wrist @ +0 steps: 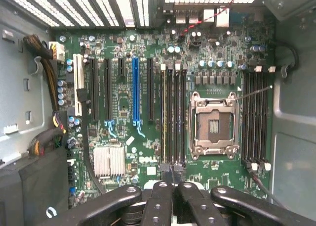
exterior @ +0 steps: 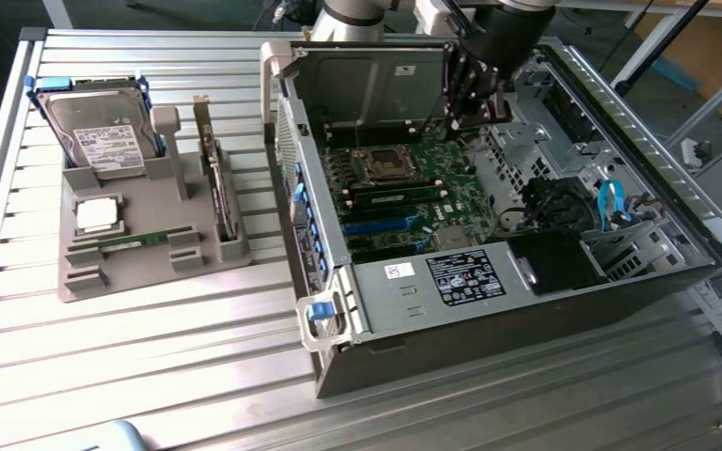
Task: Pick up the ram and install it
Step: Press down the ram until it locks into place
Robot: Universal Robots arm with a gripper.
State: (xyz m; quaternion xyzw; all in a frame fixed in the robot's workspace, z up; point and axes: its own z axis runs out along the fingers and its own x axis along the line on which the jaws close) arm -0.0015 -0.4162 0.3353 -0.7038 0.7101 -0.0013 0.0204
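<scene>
The ram [exterior: 135, 242], a thin green stick, lies flat in the grey holder [exterior: 123, 282] at the exterior view's left, far from my gripper. My gripper [exterior: 464, 117] hangs inside the open computer case [exterior: 336, 310], above the motherboard [wrist: 123, 112]. Its fingers [wrist: 159, 196] are shut together with nothing visible between them, and the gripper [wrist: 168, 172] sits just off one end of the black memory slots [wrist: 175, 112] beside the processor socket [wrist: 212, 124]. A green strip [exterior: 393, 197] stands in one of those slots; I cannot tell whether it is a memory stick.
The holder also carries a hard drive [exterior: 104, 136], a square silver processor chip [exterior: 98, 214] and an upright expansion card [exterior: 217, 183]. The case walls, a metal drive cage [exterior: 374, 85] and cables [exterior: 612, 202] hem in the gripper. Slatted metal table [exterior: 148, 366] surrounds everything.
</scene>
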